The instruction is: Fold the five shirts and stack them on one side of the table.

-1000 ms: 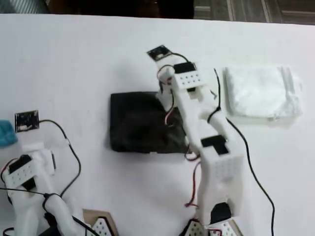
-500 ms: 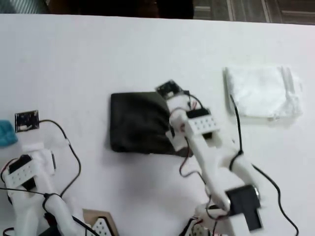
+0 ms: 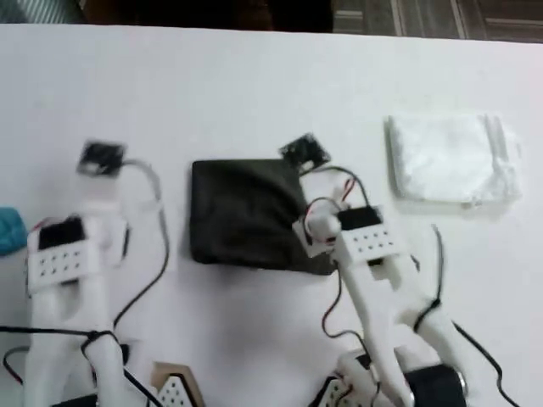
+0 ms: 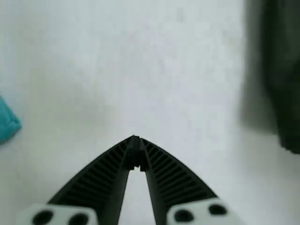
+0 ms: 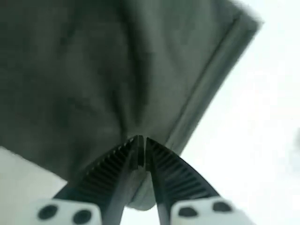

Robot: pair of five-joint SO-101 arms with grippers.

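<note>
Matt dark cloth shirt [image 3: 246,212]; table [image 3: 212,85] smooth white, perhaps laminate; right end effector [image 5: 141,144] ribbed black plastic.

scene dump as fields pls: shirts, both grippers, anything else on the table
dark shirt: folded, middle of the table
white shirt: folded, on the right arm's side, apart from the dark shirt
stack: none yet
left gripper: shut, empty, over bare table between the teal item and the dark shirt
right gripper: shut on the dark shirt near its edge; fabric puckers toward the tips
teal item: at the picture's edge on the left arm's side, mostly cut off; cannot tell what it is
</note>
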